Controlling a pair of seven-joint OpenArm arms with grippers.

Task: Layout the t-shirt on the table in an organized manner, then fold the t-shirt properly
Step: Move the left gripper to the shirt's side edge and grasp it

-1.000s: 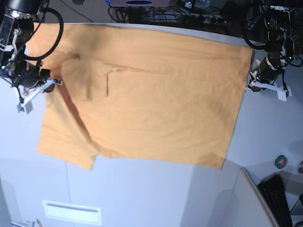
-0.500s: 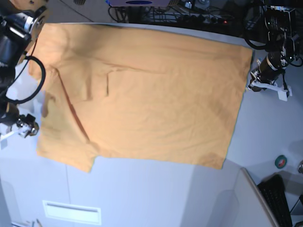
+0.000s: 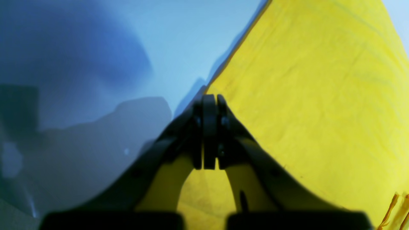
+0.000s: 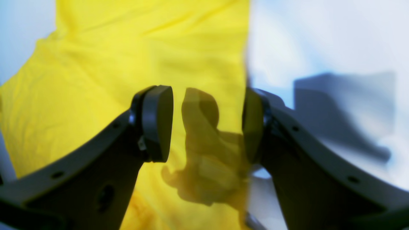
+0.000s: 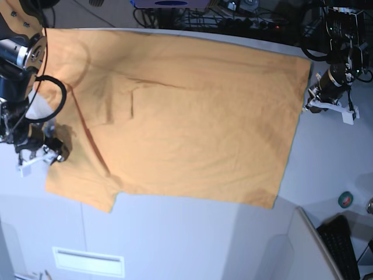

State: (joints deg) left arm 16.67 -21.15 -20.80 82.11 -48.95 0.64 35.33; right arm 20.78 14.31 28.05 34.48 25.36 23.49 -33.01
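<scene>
We see the t-shirt (image 5: 186, 116) spread flat across the pale counter (image 5: 175, 239), covering most of its upper half, with a short sleeve sticking out at about 7 o'clock and a few shallow creases toward 10 o'clock. A thin dark seam runs down the bare counter below the cloth, and a pale rectangular label (image 5: 88, 262) lies at about 7 o'clock near the front edge. Beyond the far edge, at 12 o'clock, we make out a tangle of dark cables and equipment (image 5: 233, 14). At 5 o'clock a black keyboard (image 5: 344, 248) sits low beside the counter, with a small round green object (image 5: 345, 199) just above it.

The left tool (image 3: 209, 99) sits at 3 o'clock, its jaws pressed together at the shirt's edge; we cannot tell whether any cloth is caught between them. The right tool (image 4: 207, 121) at 9 o'clock stands spread over the shirt's edge, holding nothing.
</scene>
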